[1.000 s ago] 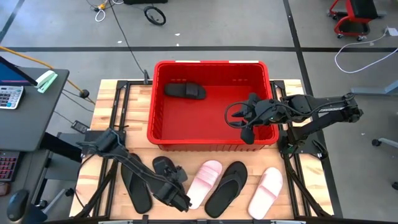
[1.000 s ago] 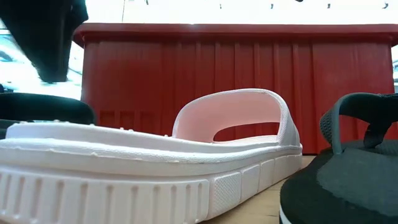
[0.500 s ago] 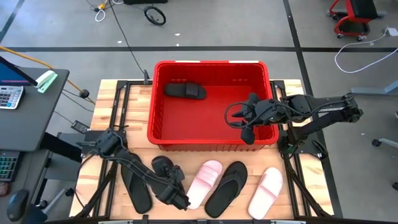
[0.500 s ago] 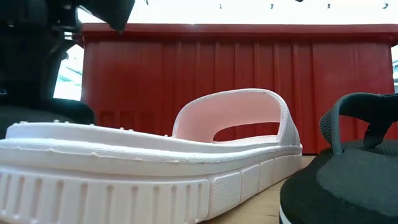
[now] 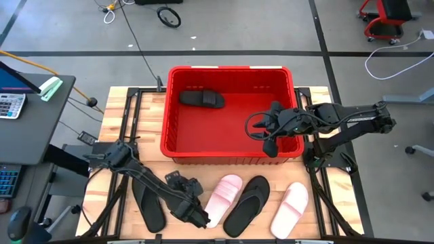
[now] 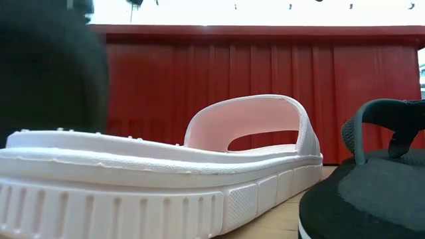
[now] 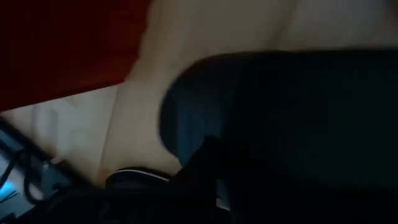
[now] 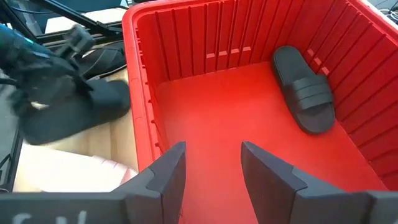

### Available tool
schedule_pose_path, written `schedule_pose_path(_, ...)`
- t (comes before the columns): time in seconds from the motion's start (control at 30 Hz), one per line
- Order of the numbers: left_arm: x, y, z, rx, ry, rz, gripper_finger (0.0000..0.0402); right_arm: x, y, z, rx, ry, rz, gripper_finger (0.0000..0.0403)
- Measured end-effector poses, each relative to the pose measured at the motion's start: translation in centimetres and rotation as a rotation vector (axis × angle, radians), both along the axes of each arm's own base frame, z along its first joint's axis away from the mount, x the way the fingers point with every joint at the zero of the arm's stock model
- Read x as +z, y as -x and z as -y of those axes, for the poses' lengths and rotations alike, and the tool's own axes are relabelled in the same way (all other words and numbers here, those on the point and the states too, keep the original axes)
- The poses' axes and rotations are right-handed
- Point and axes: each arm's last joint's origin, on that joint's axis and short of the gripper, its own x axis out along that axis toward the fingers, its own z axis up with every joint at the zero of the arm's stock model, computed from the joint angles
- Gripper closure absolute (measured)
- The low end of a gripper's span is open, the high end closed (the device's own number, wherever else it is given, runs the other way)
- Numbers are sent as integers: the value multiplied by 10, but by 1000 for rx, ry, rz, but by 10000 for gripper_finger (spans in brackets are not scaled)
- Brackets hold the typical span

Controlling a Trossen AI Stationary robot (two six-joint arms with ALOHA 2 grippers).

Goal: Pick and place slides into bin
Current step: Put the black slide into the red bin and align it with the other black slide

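Observation:
My left gripper [image 5: 188, 202] is near the table's front, left of middle, shut on a black wide-strap slide [image 5: 178, 183], which is raised off the wood [image 8: 74, 115] and fills the low view's left [image 6: 53, 73]. Another black slide [image 5: 202, 99] lies flat on the floor of the red bin [image 5: 230, 157], at its far left. On the table in front of the bin lie a black flip-flop [image 5: 148, 203], a pink slide [image 5: 222, 196], a second black flip-flop [image 5: 247, 203] and a second pink slide [image 5: 290, 209]. My right gripper [image 8: 210, 168] hangs open over the bin's near right corner. My left gripper holds the black slide at its near end [image 5: 184, 195], slanting down from above and from the table's near side. The gripper's own body hides the exact place of the fingers. The slide is lifted and tilted, its far end [image 8: 115, 99] toward the bin's near wall.
The bin's tall near wall [image 6: 265, 86] stands just beyond the row of sandals. The pink slide [image 6: 166, 172] lies right beside the held slide. A dark desk with a calculator [image 5: 10, 105] stands off the table's left side.
My left gripper has dipped onto the black slide, taken hold of it and come up a little. The slide has left the table and tilted: in the low view its dark bulk now covers the left side, where only a low edge showed before. My right arm has kept still.

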Motion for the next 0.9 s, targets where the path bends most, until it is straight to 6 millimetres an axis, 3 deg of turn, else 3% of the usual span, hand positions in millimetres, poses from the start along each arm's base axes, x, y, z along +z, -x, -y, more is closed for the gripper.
schedule_pose_path(0.2, 66, -9, 17, -143, 120, 188, 391, 1, -1, 0, 53, 69, -3, 242)
schedule_pose_path(0.4, 135, -3, 23, -340, 127, 470, 393, 8, -6, -2, 157, 134, 68, 242)
schedule_pose_path(0.63, 184, 21, -2, -449, -147, 693, 393, 25, -10, -8, 362, 148, 252, 245)
schedule_pose_path(0.8, 214, 31, -21, -538, -434, 740, 393, 41, -4, -8, 463, 315, 371, 249)
schedule_pose_path(0.9, 226, 35, -35, -566, -505, 728, 393, 48, -1, -8, 513, 428, 433, 250)
